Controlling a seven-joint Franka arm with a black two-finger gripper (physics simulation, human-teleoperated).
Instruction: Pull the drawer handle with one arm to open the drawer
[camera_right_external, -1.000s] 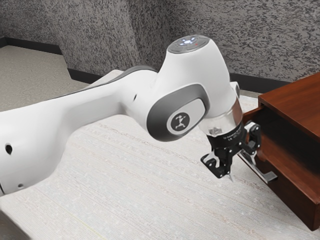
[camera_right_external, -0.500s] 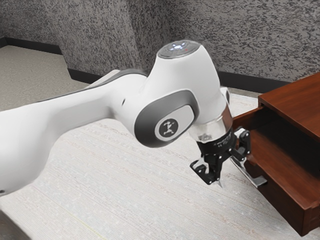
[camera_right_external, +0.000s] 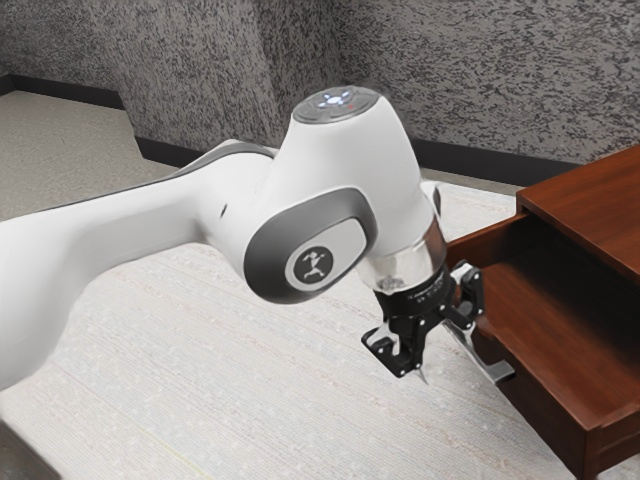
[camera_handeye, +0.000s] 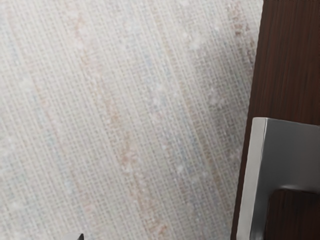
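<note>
Exterior view gives us the white arm (camera_right_external: 200, 230) over the pale woven table (camera_right_external: 200, 390), the dark wooden drawer (camera_right_external: 540, 330) standing partly out of its cabinet (camera_right_external: 590, 200). Our gripper (camera_right_external: 437, 335) is spread wide, clasping nothing, one finger beside the handle (camera_right_external: 490, 365). Wrist view adds its flat, square-cornered grey metal.

Your white seven-joint arm (camera_right_external: 200, 230) comes in from the exterior view's left, and the big grey-capped joint sits up high with the wrist dropping down toward the exterior view's right. The black two-finger gripper (camera_right_external: 432, 335) hangs low under that wrist, tipped a bit sideways. Its fingers (camera_right_external: 392, 350) are spread pretty wide apart.
</note>
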